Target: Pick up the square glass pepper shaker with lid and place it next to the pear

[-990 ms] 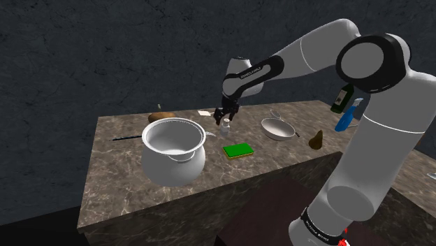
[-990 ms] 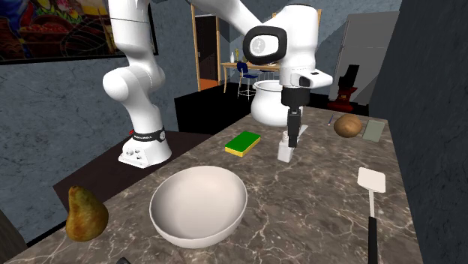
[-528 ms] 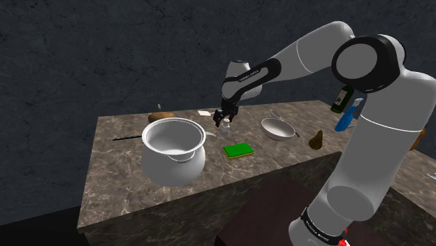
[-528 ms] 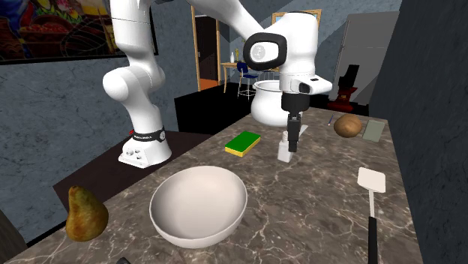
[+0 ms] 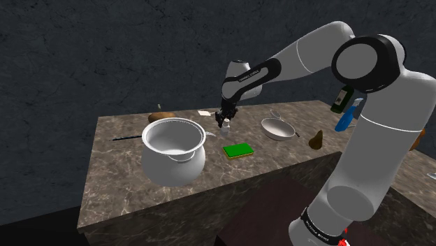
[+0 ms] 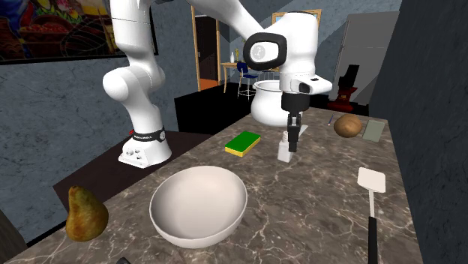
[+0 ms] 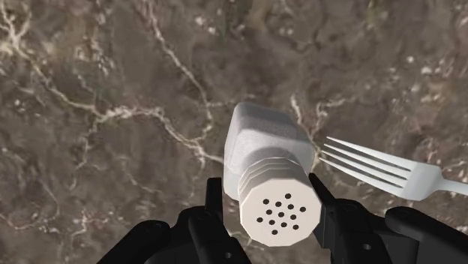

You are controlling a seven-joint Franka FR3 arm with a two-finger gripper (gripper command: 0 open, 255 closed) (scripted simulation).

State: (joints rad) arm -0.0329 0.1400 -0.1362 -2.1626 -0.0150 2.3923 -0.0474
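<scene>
Claw (image 7: 266, 193) is around the shaker (image 7: 270, 180), not yet clenched. In your wrist view, one black finger sits on each side of its ribbed lid, with a gap still at the left one. One shaker: white square body, perforated lid on top, standing upright near the middle of the surface (image 6: 315, 225). Can't tell if its base is off the marble. One fork (image 7: 375, 169) lies just beside it, four tines pointing at it, not touching.

Your count from the second exterior view:
- one pear (image 6: 85, 214) at the near corner, well apart from the shaker
- one white bowl (image 6: 199, 204) between pear and shaker
- one green sponge (image 6: 243, 142) near the shaker, on the stand side
- one white pot (image 6: 270, 101) behind the claw
- one spatula (image 6: 370, 182) toward that view's right
- one brown round lump (image 6: 348, 125) at the far end

The shoulder view adds two bottles past the pear, one green bottle (image 5: 341, 99) and one blue bottle (image 5: 347, 119).
</scene>
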